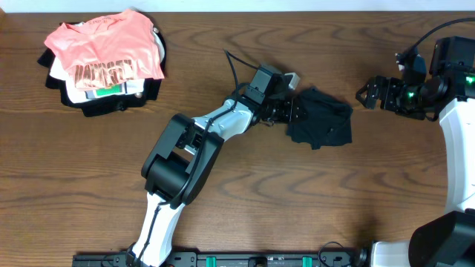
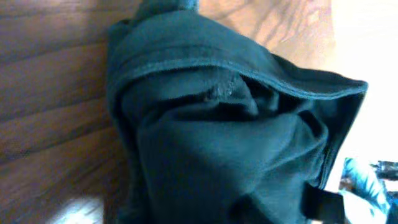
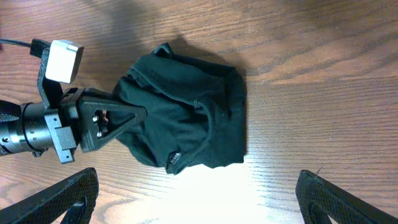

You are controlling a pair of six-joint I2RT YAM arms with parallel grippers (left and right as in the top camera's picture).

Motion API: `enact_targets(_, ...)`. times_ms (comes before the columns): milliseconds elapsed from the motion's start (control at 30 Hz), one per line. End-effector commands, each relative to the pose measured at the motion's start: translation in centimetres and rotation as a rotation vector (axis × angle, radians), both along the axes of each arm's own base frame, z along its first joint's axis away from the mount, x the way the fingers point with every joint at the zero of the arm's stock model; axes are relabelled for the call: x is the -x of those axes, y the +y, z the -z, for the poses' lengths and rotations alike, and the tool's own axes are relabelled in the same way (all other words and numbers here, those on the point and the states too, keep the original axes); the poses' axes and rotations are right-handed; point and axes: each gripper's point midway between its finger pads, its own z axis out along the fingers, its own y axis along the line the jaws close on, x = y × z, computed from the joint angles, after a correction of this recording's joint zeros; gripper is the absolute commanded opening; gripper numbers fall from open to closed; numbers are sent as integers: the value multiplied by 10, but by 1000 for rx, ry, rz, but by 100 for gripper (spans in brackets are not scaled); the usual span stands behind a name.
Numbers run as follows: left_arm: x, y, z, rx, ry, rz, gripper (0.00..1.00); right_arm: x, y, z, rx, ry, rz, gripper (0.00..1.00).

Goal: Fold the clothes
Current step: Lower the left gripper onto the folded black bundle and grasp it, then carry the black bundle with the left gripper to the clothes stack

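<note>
Clothes [image 1: 320, 117] lay on desk [image 1: 297, 200]. Left pincer [image 1: 291, 111] sat at clothes' left edge, touching them. Right pincer [image 1: 365, 94] stood near clothes' right side, slightly behind, apart from them. Garment pile [image 1: 104, 63] lay well left of clothes, further back on desk.

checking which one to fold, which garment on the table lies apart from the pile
The plain black garment, crumpled alone mid-table at the left tool. The salmon-pink shirt and the white garment beneath it are stacked in the far corner.
</note>
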Motion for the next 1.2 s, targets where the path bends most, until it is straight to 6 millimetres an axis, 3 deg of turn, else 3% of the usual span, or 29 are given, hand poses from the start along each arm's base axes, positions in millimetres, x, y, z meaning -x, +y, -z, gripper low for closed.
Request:
enact_targets(0, -3, 0, 4, 5, 25, -26, 6, -1, 9, -6, -3, -23, -37, 99)
enact_targets(200, -26, 18, -5, 40, 68, -121, 6, -1, 9, -6, -4, -23, -37, 99)
enact_targets(567, -101, 92, -49, 206, 120, -382, 6, -1, 9, -6, -4, -21, -37, 99)
enact_targets(833, -147, 131, -119, 454, -35, -424, 6, -1, 9, -6, -2, -22, -41, 99)
enact_targets(1167, -189, 217, -184, 581, -222, -558, 6, -1, 9, -6, 0, -24, -46, 99)
